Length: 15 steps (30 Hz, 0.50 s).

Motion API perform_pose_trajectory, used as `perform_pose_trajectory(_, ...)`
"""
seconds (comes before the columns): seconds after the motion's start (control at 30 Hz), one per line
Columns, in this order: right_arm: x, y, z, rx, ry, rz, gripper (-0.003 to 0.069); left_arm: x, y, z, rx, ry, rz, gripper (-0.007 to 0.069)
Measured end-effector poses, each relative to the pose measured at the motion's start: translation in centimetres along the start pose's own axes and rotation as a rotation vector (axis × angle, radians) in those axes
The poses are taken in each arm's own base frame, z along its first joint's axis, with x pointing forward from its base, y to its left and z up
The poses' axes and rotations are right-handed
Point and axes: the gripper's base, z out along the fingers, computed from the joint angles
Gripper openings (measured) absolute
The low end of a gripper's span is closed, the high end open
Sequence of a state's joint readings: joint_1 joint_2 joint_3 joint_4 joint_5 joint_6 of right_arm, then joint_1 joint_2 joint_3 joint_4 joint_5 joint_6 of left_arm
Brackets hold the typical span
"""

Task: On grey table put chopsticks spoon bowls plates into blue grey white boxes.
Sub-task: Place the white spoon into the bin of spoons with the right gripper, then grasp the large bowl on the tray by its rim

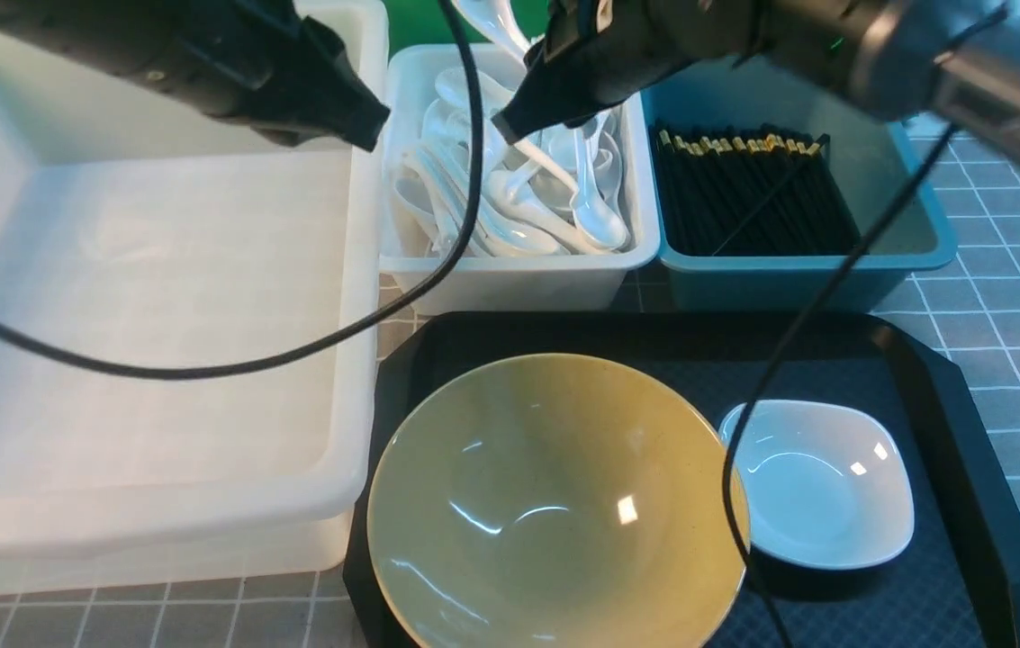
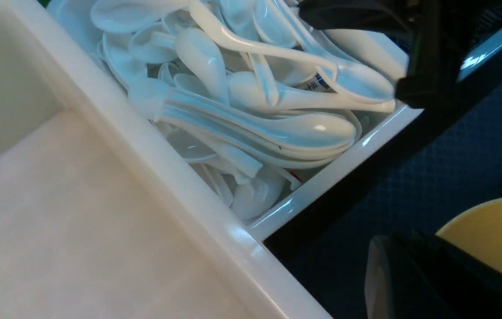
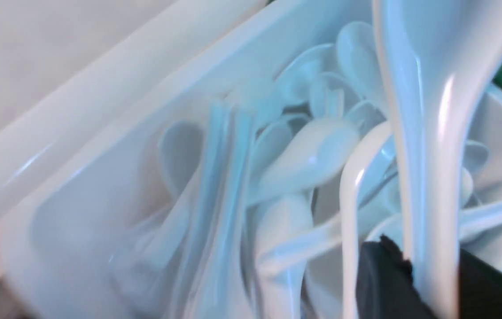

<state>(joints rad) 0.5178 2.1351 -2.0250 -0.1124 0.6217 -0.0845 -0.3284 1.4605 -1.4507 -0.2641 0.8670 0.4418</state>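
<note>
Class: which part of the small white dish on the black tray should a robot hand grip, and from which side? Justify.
Probably best to pinch the white dish by its raised rim at the right edge, coming down from above. It lies flat and shallow, so only the rim offers a hold, and its left edge crowds the yellow bowl.

White spoon (image 3: 428, 133) held in right claw (image 3: 428, 254) above spoon-filled white box (image 1: 519, 283).

Blk arms (image 1: 203, 45); thin blk cables (image 1: 472, 135); grey forearm (image 1: 978, 72).
</note>
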Motion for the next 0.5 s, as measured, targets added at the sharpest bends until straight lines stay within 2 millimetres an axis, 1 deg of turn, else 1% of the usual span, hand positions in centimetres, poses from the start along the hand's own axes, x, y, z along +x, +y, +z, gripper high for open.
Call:
perform_pose_trajectory(0.07, 0.7, -0.8, 2.2, 0.015, -0.008, 0.060, 0.0174, 0.1, 0.1, 0.4, 0.005, 0.017, 0.000, -0.0010)
perform_pose_trajectory(0.1, 0.9, -1.1, 2.8, 0.020, -0.006, 0.081, 0.0202, 0.1, 0.1, 0.5, 0.004, 0.020, 0.001, -0.0010)
perform_pose_trajectory(0.13, 0.9, -1.3, 2.9, 0.022, -0.005, 0.085, 0.0209, 0.1, 0.1, 0.5, 0.004, 0.021, 0.000, -0.0010)
perform_pose_trajectory(0.2, 0.9, -1.9, 3.3, 0.033, 0.002, 0.120, 0.0328, 0.2, 0.1, 0.5, 0.004, 0.021, 0.005, -0.0010)
perform_pose_trajectory(0.23, 1.0, -1.9, 3.3, 0.033, 0.008, 0.121, 0.0348, 0.2, 0.1, 0.5, 0.004, 0.022, 0.005, -0.0010)
perform_pose_trajectory(0.3, 0.3, -2.3, 2.4, 0.038, 0.030, 0.132, 0.0464, 0.2, 0.1, 0.5, 0.004, 0.024, 0.009, -0.0010)
perform_pose_trajectory(0.33, 0.0, -2.4, 2.1, 0.039, 0.045, 0.134, 0.0497, 0.2, 0.1, 0.5, 0.004, 0.026, 0.009, -0.0010)
perform_pose_trajectory(0.37, -0.4, -2.6, 1.2, 0.040, 0.071, 0.137, 0.0538, 0.2, 0.1, 0.5, 0.007, 0.031, 0.009, -0.0006)
perform_pose_trajectory(0.43, -1.1, -2.8, -0.3, 0.040, 0.123, 0.121, 0.0575, 0.4, -0.1, 0.5, 0.018, 0.050, 0.009, 0.0005)
perform_pose_trajectory(0.47, -1.4, -2.9, -1.1, 0.039, 0.143, 0.112, 0.0582, 0.5, -0.1, 0.6, 0.023, 0.062, 0.010, 0.0013)
perform_pose_trajectory(0.5, -1.8, -3.1, -2.4, 0.037, 0.173, 0.089, 0.0584, 0.6, -0.4, 0.7, 0.035, 0.083, 0.016, 0.0029)
